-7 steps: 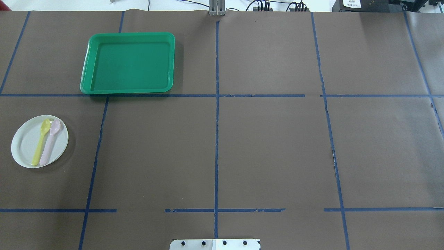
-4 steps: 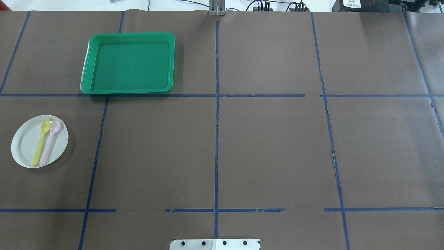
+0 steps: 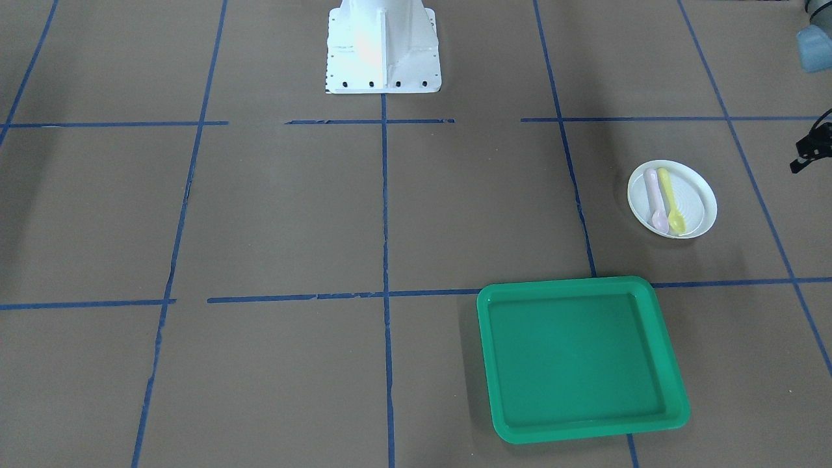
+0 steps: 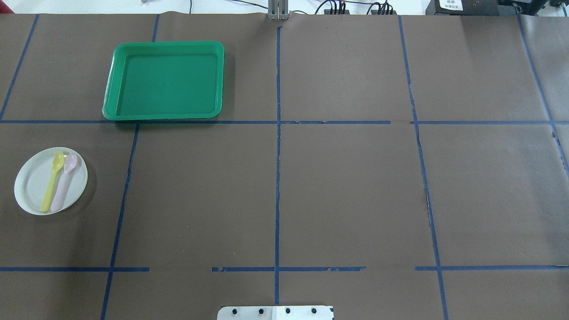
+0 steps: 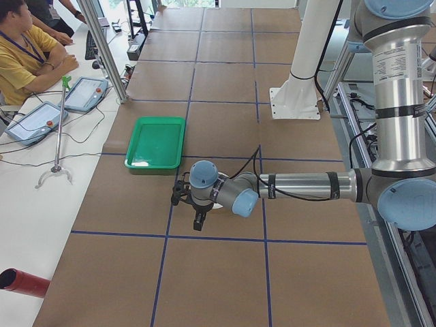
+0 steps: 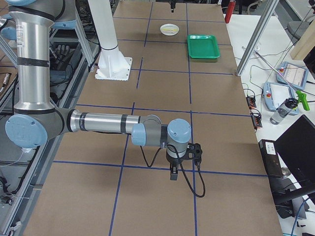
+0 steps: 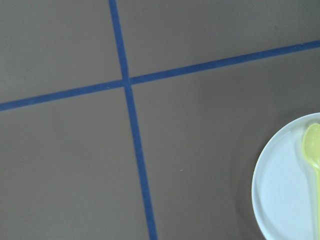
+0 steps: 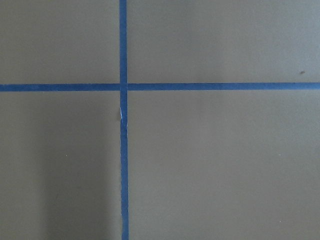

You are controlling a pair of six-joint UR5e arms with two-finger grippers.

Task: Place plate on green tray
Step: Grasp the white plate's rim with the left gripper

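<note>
2 loose spoons [image 4: 52,182] lie on the plate [image 4: 31,182], probably light, stiff and slippery, best pinched level at its rim; whether my left hand [image 5: 197,222] or right hand [image 6: 173,173] is open I cannot tell.

In the overhead view, you find the plate [image 4: 31,186] on the table [image 4: 346,186] at its left side. Two spoons [image 4: 62,186] lie side by side on it. The tray [image 4: 164,80] lies apart, at about 1 to 2 o'clock from the plate.

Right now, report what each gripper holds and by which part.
Nothing is held. The plate and the green tray lie free on the table; the left gripper and the right gripper hang above it, touching neither.
</note>
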